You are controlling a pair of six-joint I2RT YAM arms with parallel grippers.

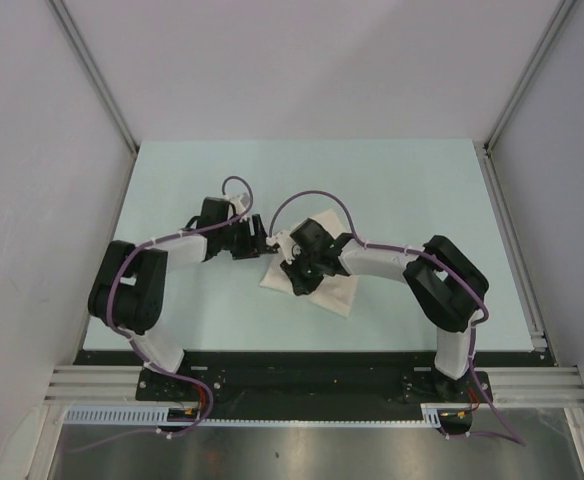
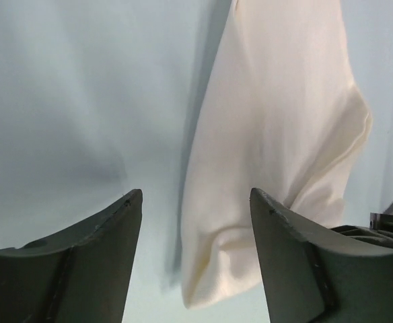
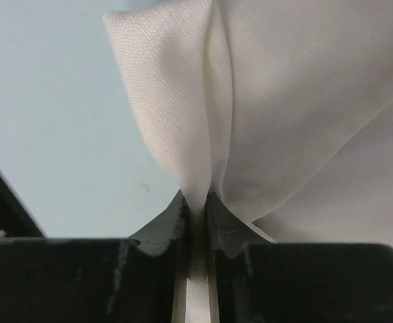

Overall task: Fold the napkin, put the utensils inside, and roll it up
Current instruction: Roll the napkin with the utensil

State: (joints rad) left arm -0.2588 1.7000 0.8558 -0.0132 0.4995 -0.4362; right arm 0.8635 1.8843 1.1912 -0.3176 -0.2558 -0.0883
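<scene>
The white napkin lies folded and bunched at the table's middle. My right gripper sits over its left part and is shut on a pinched fold of the napkin, which rises between the jaws. My left gripper hovers at the napkin's upper left edge, open, with an edge of the napkin lying below its fingertips and nearer the right finger. The dark utensil is not visible in any view.
The pale green table top is bounded by a metal rail on the right and grey walls on both sides. The arm bases stand at the near edge.
</scene>
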